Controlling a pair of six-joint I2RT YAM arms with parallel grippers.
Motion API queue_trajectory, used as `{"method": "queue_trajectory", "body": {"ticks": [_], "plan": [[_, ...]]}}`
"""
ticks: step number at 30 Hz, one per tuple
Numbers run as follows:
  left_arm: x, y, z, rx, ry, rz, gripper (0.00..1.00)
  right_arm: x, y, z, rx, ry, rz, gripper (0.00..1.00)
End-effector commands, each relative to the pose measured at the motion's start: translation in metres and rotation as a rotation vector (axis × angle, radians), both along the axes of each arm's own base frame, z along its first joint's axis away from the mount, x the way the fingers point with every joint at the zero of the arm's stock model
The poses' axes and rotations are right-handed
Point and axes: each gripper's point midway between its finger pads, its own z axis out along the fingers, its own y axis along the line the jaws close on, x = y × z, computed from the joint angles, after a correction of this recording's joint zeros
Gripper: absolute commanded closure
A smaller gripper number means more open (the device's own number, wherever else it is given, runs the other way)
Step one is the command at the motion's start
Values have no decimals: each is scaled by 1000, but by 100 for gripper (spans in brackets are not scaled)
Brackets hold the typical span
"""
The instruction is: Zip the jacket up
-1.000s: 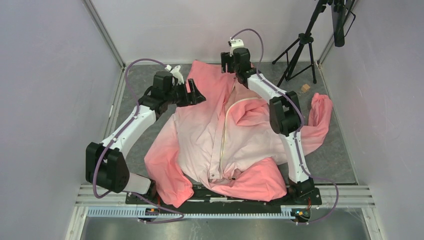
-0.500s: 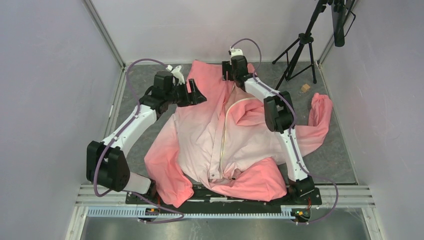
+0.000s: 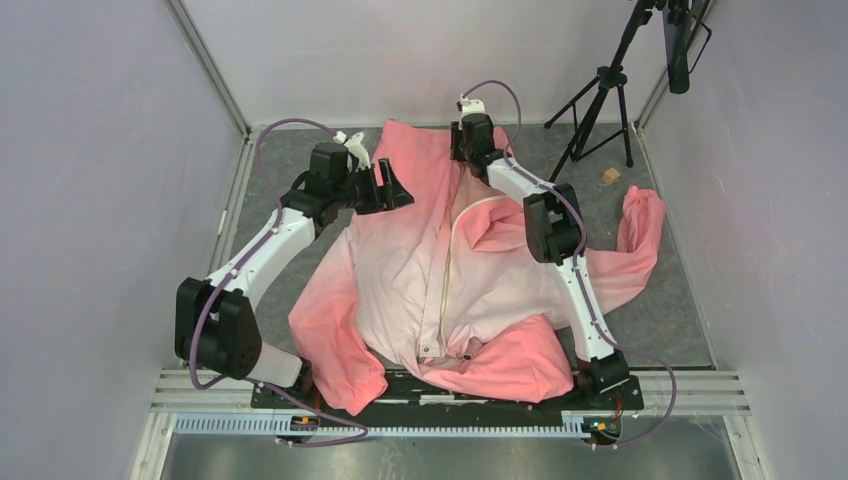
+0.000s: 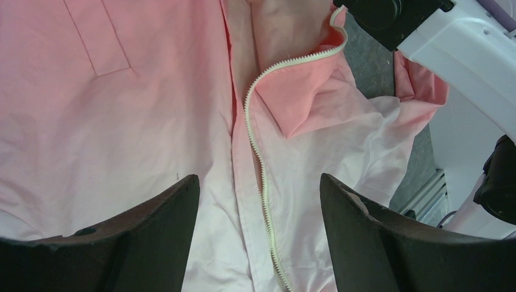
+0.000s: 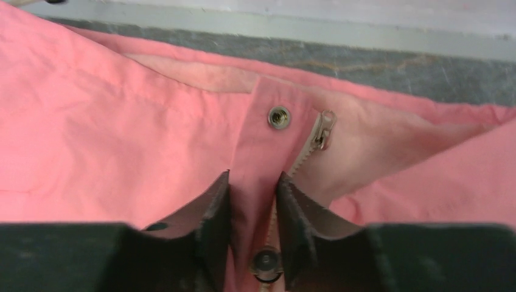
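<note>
The salmon-pink jacket [image 3: 400, 260] lies spread on the grey floor, hem at the far side. Its cream zipper [image 3: 446, 262] runs down the front and shows in the left wrist view [image 4: 258, 155]. My right gripper [image 3: 464, 152] is at the hem; in the right wrist view [image 5: 254, 182] its jaws are closing around the pink snap strip [image 5: 258, 146] of the jacket. The metal zipper slider [image 5: 324, 130] hangs just beyond the fingertips, near a snap [image 5: 279, 117]. My left gripper [image 3: 396, 187] is open and empty above the jacket's left chest, straddling the zipper in its wrist view [image 4: 260, 182].
A black tripod [image 3: 603, 88] stands at the back right. A small tan block [image 3: 610, 176] lies on the floor by the right sleeve [image 3: 640, 225]. Grey walls close in both sides. A metal rail [image 3: 450, 422] runs along the near edge.
My right gripper has shifted a little and settled lower on the hem, and its elbow has swung left. The left arm has barely moved.
</note>
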Motion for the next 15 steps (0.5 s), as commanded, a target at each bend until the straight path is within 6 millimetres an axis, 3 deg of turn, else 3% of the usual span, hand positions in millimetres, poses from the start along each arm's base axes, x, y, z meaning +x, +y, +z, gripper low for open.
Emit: {"method": "queue_trajectory", "body": {"ticks": [1, 8, 12, 15], "plan": [[11, -6, 24, -41, -47, 1, 22, 23, 28, 60, 66, -214, 105, 68], [32, -9, 42, -122, -46, 30, 21, 14, 45, 113, 68, -385, 258, 83], [65, -10, 56, -298, -33, 92, 21, -5, 46, 135, 61, -460, 320, 98], [97, -16, 60, -395, -52, 134, 21, -34, 48, 157, 72, -539, 413, 100]]}}
